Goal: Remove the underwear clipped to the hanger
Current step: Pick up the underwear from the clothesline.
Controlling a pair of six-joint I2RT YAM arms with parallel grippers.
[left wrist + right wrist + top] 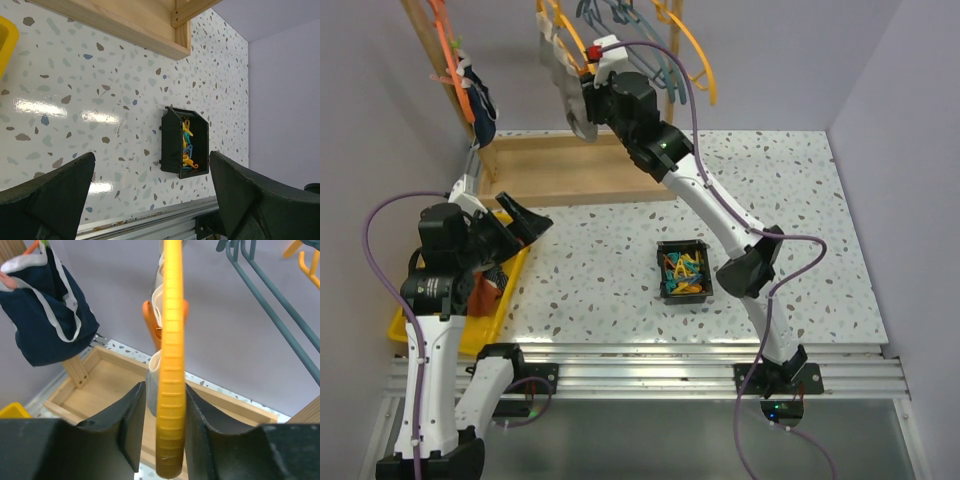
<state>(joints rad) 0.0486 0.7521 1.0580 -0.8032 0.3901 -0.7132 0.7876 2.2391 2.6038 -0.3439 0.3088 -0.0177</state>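
At back, high: right arm point(720, 215) outstretched, fingers point(127, 425) straddling yellow hanger point(171, 365).

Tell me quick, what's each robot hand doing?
Left hand: open, holding nothing.
Right hand: fingers either side of the yellow hanger; grip cannot be told.

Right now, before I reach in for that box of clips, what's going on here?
The right claw is raised, straddling the ribbed yellow plastic hanger; whether it grips is unclear. The dark navy cloth underwear with light trim hangs off to one side, not yet taken down. The left claw hovers open above the speckled table.
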